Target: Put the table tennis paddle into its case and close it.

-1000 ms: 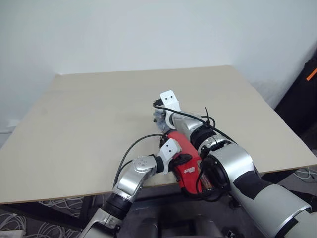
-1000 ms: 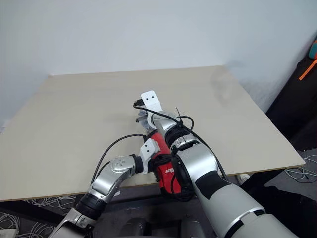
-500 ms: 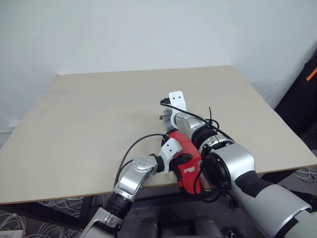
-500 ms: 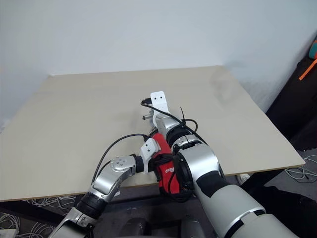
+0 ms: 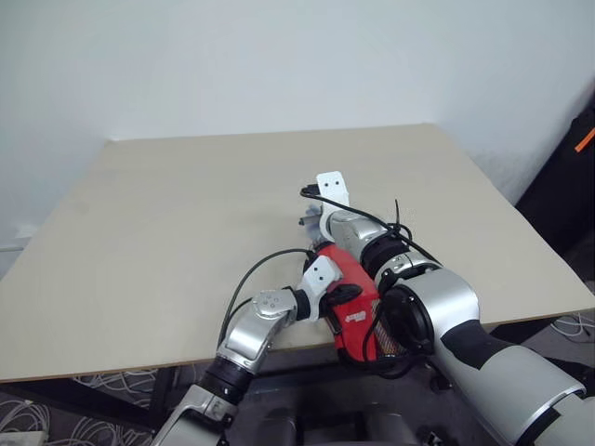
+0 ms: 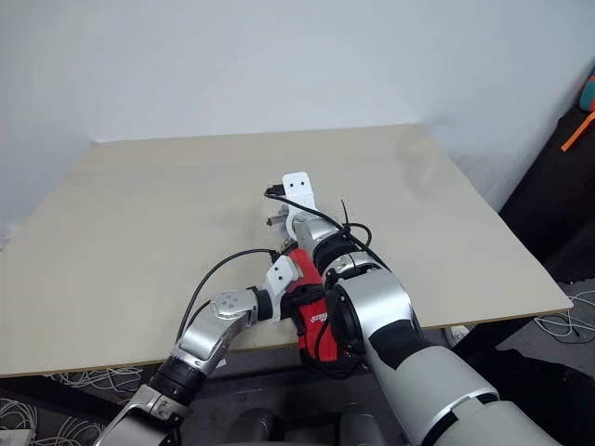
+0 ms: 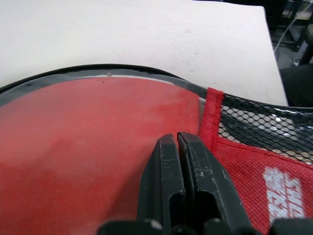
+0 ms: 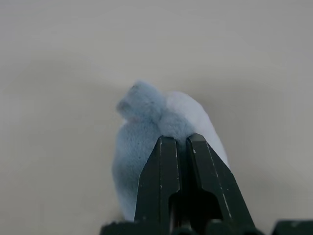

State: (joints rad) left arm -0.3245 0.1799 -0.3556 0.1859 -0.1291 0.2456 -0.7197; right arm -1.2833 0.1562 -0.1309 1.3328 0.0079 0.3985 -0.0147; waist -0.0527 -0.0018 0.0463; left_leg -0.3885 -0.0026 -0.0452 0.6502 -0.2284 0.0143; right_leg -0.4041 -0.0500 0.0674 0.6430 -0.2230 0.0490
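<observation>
We are seeing the left gripper (image 7: 177,138), jaws together, pressing its tips on the case (image 7: 88,142) at the table's (image 5: 167,232) near edge. The right gripper (image 8: 177,143), jaws together, is gripping a pale blue lump (image 8: 146,122); bare tabletop lies around.

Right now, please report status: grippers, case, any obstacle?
Left gripper shut, on the case. Right gripper shut, gripping pale blue-grey lump. Paddle not discernible.
</observation>
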